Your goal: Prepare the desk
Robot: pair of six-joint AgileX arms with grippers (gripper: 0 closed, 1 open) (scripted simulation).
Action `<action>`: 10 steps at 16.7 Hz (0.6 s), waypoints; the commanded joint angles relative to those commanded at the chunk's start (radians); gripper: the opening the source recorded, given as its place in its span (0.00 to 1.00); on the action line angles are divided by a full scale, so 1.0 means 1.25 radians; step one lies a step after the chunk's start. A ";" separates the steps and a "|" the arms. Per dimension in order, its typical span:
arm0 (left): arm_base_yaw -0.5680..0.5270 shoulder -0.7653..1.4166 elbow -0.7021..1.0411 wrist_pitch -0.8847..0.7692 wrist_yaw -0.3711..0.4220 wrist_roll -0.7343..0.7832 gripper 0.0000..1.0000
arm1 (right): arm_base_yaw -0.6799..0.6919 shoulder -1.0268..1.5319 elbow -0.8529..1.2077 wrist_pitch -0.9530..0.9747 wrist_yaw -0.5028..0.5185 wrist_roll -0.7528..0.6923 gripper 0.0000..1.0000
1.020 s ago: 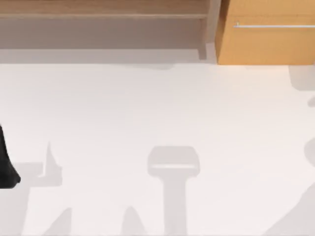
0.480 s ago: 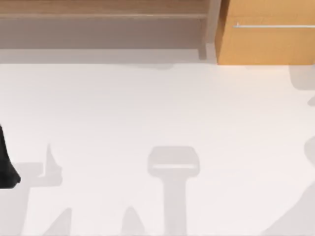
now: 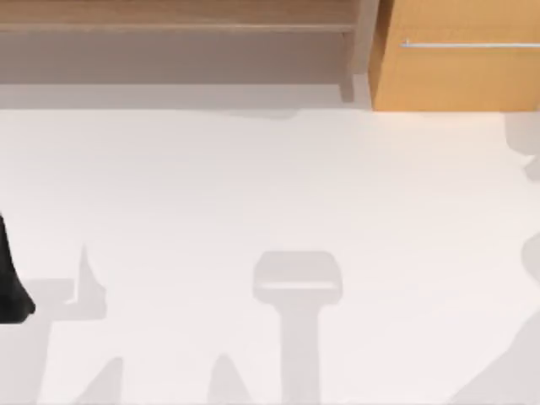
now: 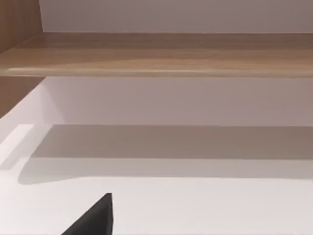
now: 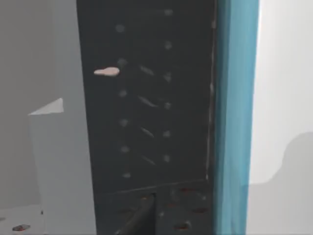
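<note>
The white table (image 3: 270, 194) lies bare below its wooden shelf (image 3: 169, 17) and orange drawer unit (image 3: 460, 76) along the far edge, while the left arm (image 3: 10, 278) waits at the left edge, claw state impossible to tell.

bright, even light; soft grey shadows across the white desk (image 3: 253, 186)

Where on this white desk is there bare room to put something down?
The flat white tabletop lies bare from the brown wooden shelf ledge and orange-wood drawer unit at the back to the near edge. Only grey shadows cross it. The one tight spot is the left edge, where the black left arm intrudes.
</note>
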 joint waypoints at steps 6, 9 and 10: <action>0.000 0.000 0.000 0.000 0.000 0.000 1.00 | 0.000 0.000 0.000 0.000 0.000 0.000 1.00; 0.000 0.000 0.000 0.000 0.000 0.000 1.00 | -0.002 -0.001 -0.001 0.000 0.000 0.000 1.00; 0.000 0.000 0.000 0.000 0.000 0.000 1.00 | -0.002 -0.002 -0.002 0.000 -0.001 -0.001 1.00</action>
